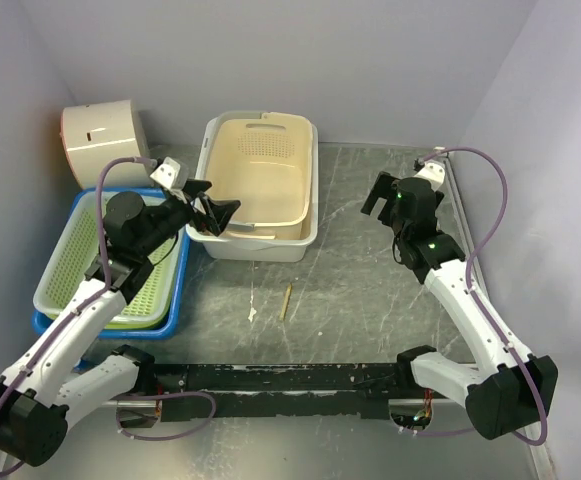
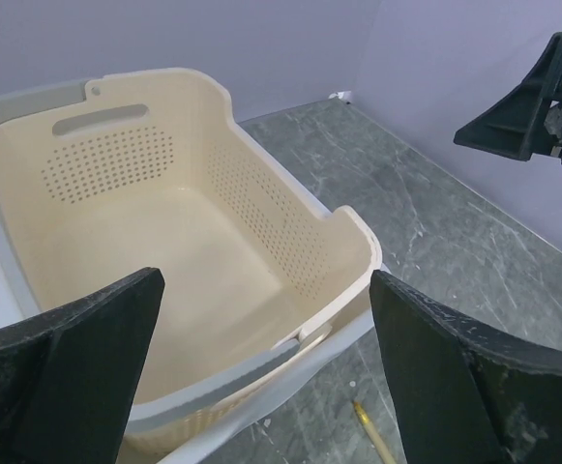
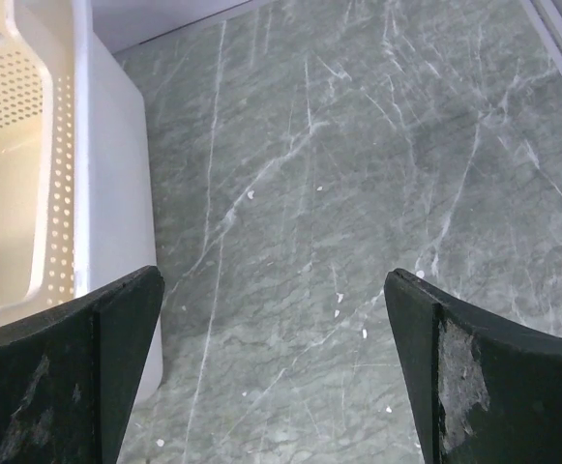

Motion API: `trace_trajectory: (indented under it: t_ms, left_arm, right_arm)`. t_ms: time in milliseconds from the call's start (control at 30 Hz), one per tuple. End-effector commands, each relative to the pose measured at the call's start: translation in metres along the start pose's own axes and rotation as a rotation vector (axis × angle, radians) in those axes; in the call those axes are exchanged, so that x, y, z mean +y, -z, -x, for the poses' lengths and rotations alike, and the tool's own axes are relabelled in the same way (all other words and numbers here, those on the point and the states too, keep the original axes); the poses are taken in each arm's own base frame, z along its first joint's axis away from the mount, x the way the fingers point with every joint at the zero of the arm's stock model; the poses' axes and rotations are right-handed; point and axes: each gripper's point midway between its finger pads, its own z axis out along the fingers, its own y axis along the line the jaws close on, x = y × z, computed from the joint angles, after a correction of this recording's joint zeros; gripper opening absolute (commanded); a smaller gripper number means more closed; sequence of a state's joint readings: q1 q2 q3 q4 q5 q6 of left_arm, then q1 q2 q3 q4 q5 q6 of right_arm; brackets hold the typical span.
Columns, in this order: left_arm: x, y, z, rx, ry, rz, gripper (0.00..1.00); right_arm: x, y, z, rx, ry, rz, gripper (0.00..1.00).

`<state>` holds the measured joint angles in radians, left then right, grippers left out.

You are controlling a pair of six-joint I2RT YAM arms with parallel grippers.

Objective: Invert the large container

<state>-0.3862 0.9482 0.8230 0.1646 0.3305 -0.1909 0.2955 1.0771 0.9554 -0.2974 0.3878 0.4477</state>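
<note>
The large container (image 1: 300, 225) is a white tub with a cream perforated basket (image 1: 260, 175) nested inside, standing upright at the back middle-left of the table. My left gripper (image 1: 213, 208) hovers open at its near-left corner. In the left wrist view the left gripper (image 2: 266, 280) frames the tub's near rim (image 2: 213, 382) and the basket (image 2: 164, 242), touching neither. My right gripper (image 1: 378, 195) is open over bare table, right of the tub. The right wrist view shows the right gripper (image 3: 273, 278) apart from the tub wall (image 3: 116, 193).
A green perforated basket (image 1: 110, 270) sits in a blue tray (image 1: 175, 300) at the left. A round cream drum (image 1: 105, 140) stands at the back left. A thin wooden stick (image 1: 286, 300) and a white scrap (image 1: 253, 313) lie in front of the tub.
</note>
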Motion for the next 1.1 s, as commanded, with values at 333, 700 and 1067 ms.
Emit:
trace_trajectory:
  t_ms: [333,700,1067]
  left_arm:
    - [0.016,-0.005,0.018,-0.092,0.015,0.075,0.99]
    - [0.025,-0.017,0.011,0.053,0.055,0.124,0.99]
    - [0.029,-0.007,0.015,0.063,0.053,0.168,0.99]
  right_arm:
    - [-0.012,0.003,0.004,-0.033,-0.044,-0.048,1.00]
    - [0.071,-0.020,0.016,0.082,-0.074,0.226,1.00]
    - [0.181,-0.072,-0.040,0.281,0.035,0.163,0.97]
